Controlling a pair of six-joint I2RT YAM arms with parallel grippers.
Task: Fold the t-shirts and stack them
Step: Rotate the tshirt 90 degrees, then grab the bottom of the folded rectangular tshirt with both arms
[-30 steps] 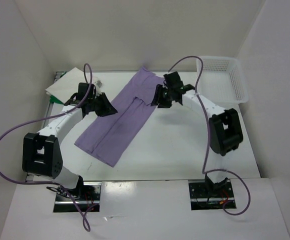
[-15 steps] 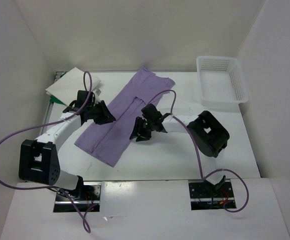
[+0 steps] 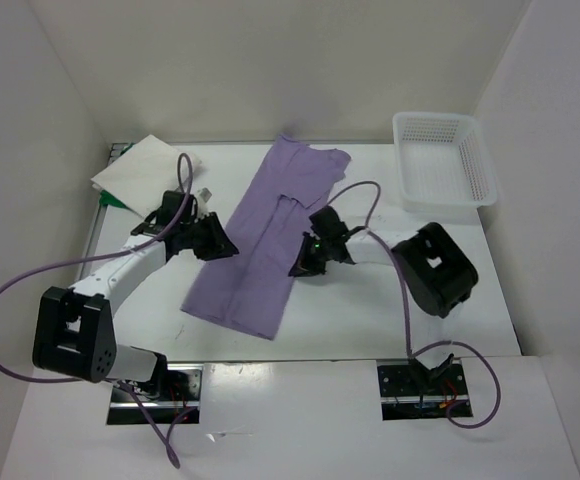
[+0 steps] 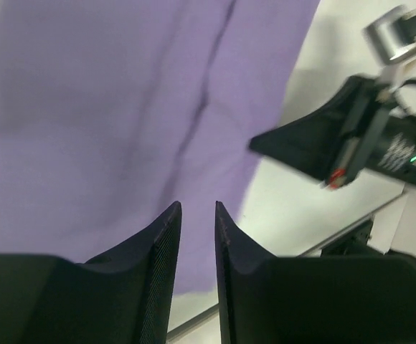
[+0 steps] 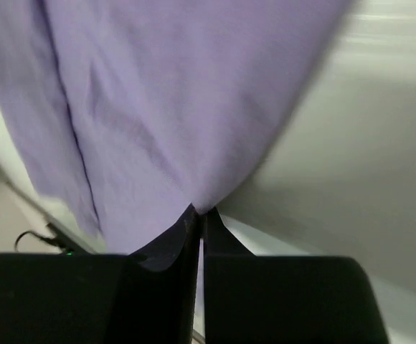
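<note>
Apparently the work is past the middle. The lavender shirt (image 3: 270,240) lies in the centre of the table (image 3: 370,310), folded lengthwise into a narrow strip but not yet folded short. The right gripper (image 5: 197,215) is clenched on its right edge (the wrist view shows cloth pinched at the tips). The left gripper (image 4: 197,215) is at the left edge with fingers a little apart, and I cannot tell if cloth is between them. The white shirt (image 3: 135,170) lies folded in the far left corner, with a bit of the green shirt (image 3: 110,201) showing under it, so I judge those two finished; the lavender one must yet be folded across and put on that pile
</note>
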